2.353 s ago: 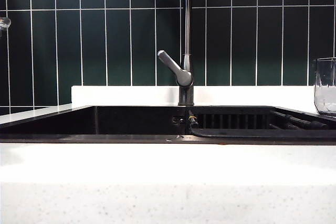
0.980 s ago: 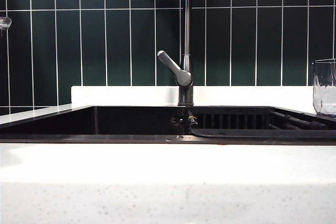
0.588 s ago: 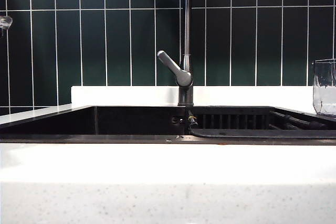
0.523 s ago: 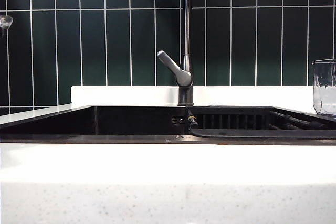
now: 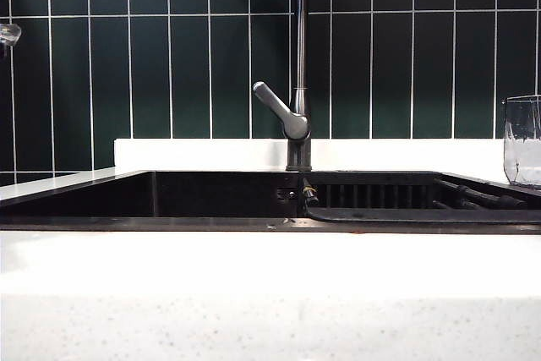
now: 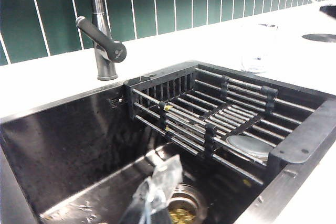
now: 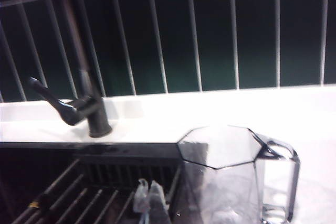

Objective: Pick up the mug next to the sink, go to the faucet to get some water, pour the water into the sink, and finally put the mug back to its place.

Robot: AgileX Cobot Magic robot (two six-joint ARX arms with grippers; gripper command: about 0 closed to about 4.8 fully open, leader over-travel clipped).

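Right wrist view shows the right gripper pinched shut and empty beside the mug at three o'clock – left gripper likewise closed over the sink – nothing left undone, I'd judge.

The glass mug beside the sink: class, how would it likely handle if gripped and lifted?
The mug is probably rigid and breakable, being clear faceted glass. Its smooth walls may prove slippery. Standing upright on the counter, it looks unlikely to roll.
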